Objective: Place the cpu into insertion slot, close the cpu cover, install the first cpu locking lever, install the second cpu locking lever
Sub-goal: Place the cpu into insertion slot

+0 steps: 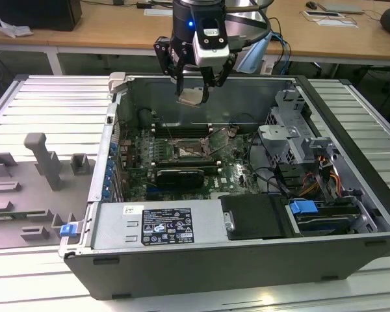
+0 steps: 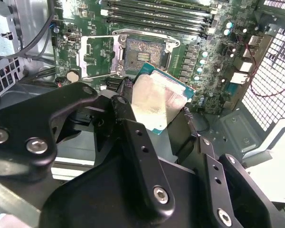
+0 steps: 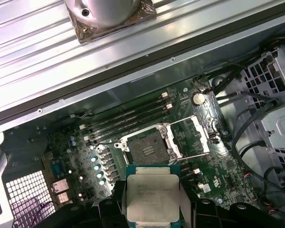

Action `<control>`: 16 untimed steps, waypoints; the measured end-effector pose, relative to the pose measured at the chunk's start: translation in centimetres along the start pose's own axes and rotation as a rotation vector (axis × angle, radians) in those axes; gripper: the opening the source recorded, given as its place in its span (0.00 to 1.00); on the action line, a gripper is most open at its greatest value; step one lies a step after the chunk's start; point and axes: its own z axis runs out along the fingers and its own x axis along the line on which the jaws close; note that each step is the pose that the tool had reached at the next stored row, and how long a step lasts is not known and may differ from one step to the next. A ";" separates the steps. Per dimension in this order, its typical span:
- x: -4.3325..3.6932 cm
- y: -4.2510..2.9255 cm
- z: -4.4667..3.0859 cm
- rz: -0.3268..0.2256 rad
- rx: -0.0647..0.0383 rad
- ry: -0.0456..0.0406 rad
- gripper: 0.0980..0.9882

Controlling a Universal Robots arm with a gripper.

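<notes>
The cpu is a thin, stiff square with a smooth pale metal top on a green-edged base. I judge it light enough to need little squeeze, yet delicate: the lid is slick, and the underside contacts and the socket pins it must meet would suffer from any scrape or tilt. The safest hold is therefore on two opposite edges, with top and bottom left untouched. That is how it is held now. The end effector is closed narrowly on the chip, one black finger on either side edge, as both wrist views show. In the second wrist view the chip sits at a slight angle between the fingers. In the exterior view it hangs in the air well above the motherboard, over the back part of the open computer case. Below it, the insertion slot lies bare, its pin field exposed and nothing seated in it. The cpu cover is swung open just beside the slot, so the opening is unobstructed. The long memory slots run near the socket on both sides. The case rests on a ribbed metal desk, where grey fixture blocks stand well apart from the work, toward the exterior view's left.
</notes>
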 end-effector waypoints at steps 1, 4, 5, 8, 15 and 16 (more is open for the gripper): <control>0.00 0.00 0.00 0.002 0.000 -0.0002 0.49; 0.00 0.00 0.02 0.008 0.000 -0.0008 0.49; 0.00 0.00 0.04 0.013 0.000 -0.0012 0.49; 0.00 0.00 0.05 0.020 0.000 -0.0018 0.49; 0.00 -0.01 0.15 0.094 -0.002 -0.0084 0.49; 0.00 -0.01 0.17 0.105 -0.002 -0.0093 0.49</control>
